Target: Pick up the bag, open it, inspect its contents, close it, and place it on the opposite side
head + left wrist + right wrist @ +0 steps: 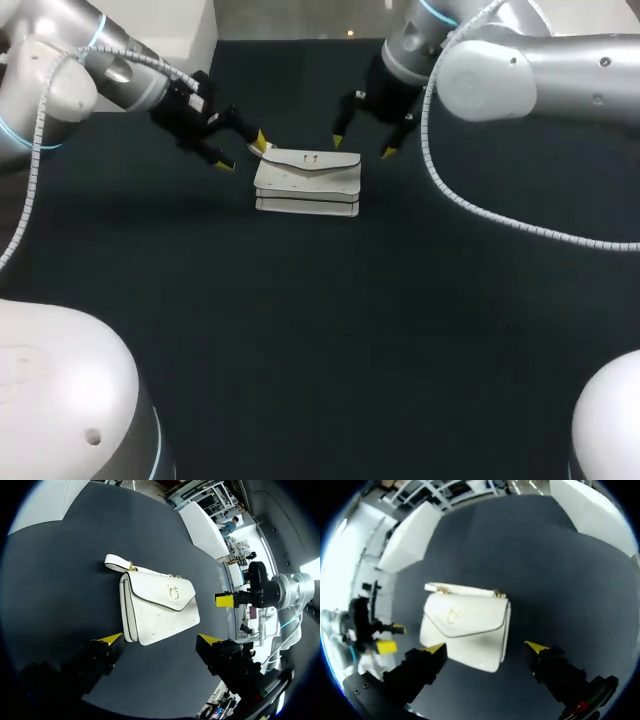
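We saw left gripper (241, 152) and right gripper (363, 148) fingers spread empty, white quilted leather handbag (307, 183) just ahead; it needed a square end pinch.

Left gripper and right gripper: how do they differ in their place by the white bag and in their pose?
The left gripper is at the white bag's far left corner, while the right gripper is at its far right corner. The left gripper's fingers point more sideways, toward the bag, and the right gripper's point more downward. Both are open and neither holds the bag, which lies closed on the table.
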{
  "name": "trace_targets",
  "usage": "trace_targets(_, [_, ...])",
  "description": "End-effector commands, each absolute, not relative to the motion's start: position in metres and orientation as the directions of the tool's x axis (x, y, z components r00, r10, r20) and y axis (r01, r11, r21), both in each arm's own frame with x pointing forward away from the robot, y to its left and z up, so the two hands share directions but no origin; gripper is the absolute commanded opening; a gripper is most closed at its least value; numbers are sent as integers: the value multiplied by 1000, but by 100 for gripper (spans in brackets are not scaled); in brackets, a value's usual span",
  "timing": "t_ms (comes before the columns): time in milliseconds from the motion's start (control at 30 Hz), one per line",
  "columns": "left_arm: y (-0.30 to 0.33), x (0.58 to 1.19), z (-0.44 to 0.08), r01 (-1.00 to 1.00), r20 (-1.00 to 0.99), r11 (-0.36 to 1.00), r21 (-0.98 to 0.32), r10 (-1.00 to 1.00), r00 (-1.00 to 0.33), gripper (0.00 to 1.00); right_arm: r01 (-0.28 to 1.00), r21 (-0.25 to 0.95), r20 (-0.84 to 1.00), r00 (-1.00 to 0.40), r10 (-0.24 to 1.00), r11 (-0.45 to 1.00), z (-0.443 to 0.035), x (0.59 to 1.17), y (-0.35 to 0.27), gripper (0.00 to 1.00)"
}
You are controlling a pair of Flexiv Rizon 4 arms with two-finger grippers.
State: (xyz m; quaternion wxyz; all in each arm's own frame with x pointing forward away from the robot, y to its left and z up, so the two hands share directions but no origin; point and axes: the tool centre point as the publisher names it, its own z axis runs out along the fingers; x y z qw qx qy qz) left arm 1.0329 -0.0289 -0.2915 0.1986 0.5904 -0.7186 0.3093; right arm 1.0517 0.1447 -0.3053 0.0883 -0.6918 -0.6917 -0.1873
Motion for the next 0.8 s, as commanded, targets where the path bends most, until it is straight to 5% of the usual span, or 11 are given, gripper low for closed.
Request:
trace_targets(33, [-34, 1045, -306, -979, 715, 110, -171, -670, -201, 100, 993, 18, 614, 81, 785, -116, -317, 1055, 140, 100])
trace_targets(300, [-41, 1044, -316, -981, 757, 95, -171, -625, -193, 100, 982, -80, 702, 177, 690, -170, -346, 1054, 152, 99])
trace_targets(467, [-41, 1048, -326, -989, 780, 62, -131, -609, -142, 100, 971, -103, 722, 222, 656, -215, -354, 1054, 158, 92])
trace_targets(533, [-41, 1049, -329, -991, 797, 55, -121, -589, -130, 100, 969, -111, 733, 229, 640, -219, -356, 1054, 159, 78])
trace_targets(600, [-42, 1051, -331, -992, 805, 47, -113, -582, -119, 100, 966, -118, 742, 239, 626, -230, -357, 1055, 160, 74])
trace_targets(800, [-45, 1058, -337, -995, 836, 22, -97, -540, -94, 100, 963, -126, 752, 250, 610, -240, -358, 1058, 162, 73])
